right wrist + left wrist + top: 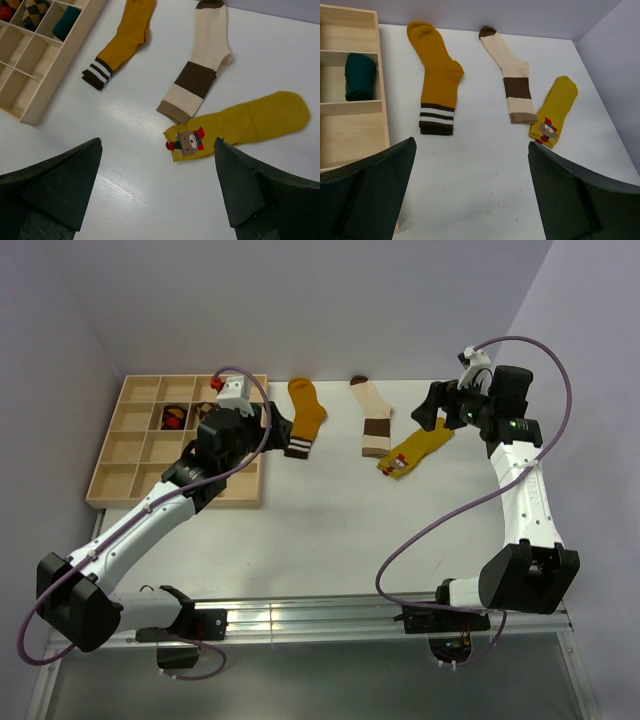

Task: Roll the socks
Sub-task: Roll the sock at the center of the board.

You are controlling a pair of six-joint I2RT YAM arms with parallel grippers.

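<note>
Finding: both end effectors stand wide open and hold nothing. All three socks lie flat and unrolled on the white surface (330, 520), in a row along its far half.

The left end effector (283, 423) is just beside the mustard sock (305, 418). That sock's long axis runs far to near, with the striped cuff at the near end.

The right end effector (435, 410) hangs by the toe end of the yellow sock (418, 450). This sock lies on a diagonal, its cuff pointing in toward the middle of the surface and nearly touching the cuff of the cream sock (373, 420). The cream sock lies between the arms, nearer your right one.

Bare surface shows on the near side of the socks. The wooden tray (110, 475) bounds the left.
</note>
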